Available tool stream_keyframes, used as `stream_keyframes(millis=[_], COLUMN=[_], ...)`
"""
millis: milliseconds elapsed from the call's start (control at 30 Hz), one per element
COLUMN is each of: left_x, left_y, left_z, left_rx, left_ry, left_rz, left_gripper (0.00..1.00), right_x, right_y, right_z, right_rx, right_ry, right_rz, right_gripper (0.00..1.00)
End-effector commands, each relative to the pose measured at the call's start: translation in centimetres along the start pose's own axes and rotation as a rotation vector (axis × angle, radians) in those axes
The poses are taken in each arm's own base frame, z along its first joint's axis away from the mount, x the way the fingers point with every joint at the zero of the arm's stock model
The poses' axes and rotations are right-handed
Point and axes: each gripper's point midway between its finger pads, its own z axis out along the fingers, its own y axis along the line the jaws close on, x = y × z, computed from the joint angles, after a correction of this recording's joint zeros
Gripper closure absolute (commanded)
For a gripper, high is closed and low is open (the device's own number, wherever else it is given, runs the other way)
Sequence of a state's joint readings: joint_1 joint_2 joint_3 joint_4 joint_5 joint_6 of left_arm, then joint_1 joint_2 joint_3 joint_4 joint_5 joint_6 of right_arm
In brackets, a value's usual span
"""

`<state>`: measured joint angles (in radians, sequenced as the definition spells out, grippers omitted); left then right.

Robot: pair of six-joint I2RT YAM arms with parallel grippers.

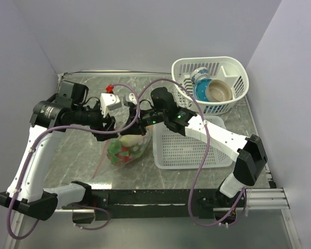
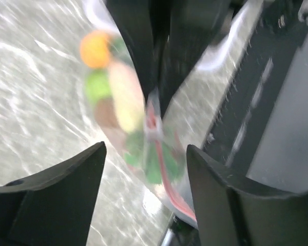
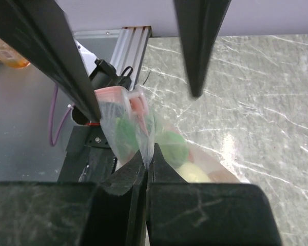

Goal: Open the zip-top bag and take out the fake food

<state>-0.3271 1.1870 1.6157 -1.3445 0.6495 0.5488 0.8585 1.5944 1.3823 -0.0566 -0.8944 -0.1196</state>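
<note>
The table (image 1: 67,155) holds a flat white basket (image 1: 189,150). At 9 o'clock from it, near the table's middle, is the zip-top bag (image 1: 127,149). All the fake food (image 2: 115,100) is inside it (green, orange and cream bits show through). The right gripper (image 3: 148,152) pinches the bag's top edge tight. The left gripper (image 2: 146,154) is spread wide around the pink zip (image 2: 164,171), holding nothing. The bag looks shut to me, so opening it and taking out the food are both left.

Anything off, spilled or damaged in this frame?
Nothing spilled or damaged. One oddity: the zip-top bag is pinched only by the right gripper; the left gripper straddles it open, gripping nothing. The fake food is inside.
</note>
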Motion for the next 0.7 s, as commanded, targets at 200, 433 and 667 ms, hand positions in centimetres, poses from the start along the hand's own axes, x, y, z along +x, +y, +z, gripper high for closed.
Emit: stream_keyframes(millis=[200, 433, 667], left_x=[-6.2, -4.2, -3.9], left_y=[0.4, 0.2, 0.1], left_z=[-1.7, -0.6, -1.1], left_rx=[-0.091, -0.043, -0.07], left_ry=[-0.287, -0.197, -0.197], left_rz=[0.02, -0.017, 0.0], left_gripper=[0.33, 0.42, 0.44], right_x=[-3.8, -4.6, -4.9], right_y=[0.2, 0.2, 0.0], right_z=[-0.3, -0.7, -0.7], right_rx=[-0.017, 0.006, 0.015], right_ry=[-0.077, -0.09, -0.095], right_rz=[-0.023, -0.048, -0.052], right_gripper=[1.0, 1.0, 1.0])
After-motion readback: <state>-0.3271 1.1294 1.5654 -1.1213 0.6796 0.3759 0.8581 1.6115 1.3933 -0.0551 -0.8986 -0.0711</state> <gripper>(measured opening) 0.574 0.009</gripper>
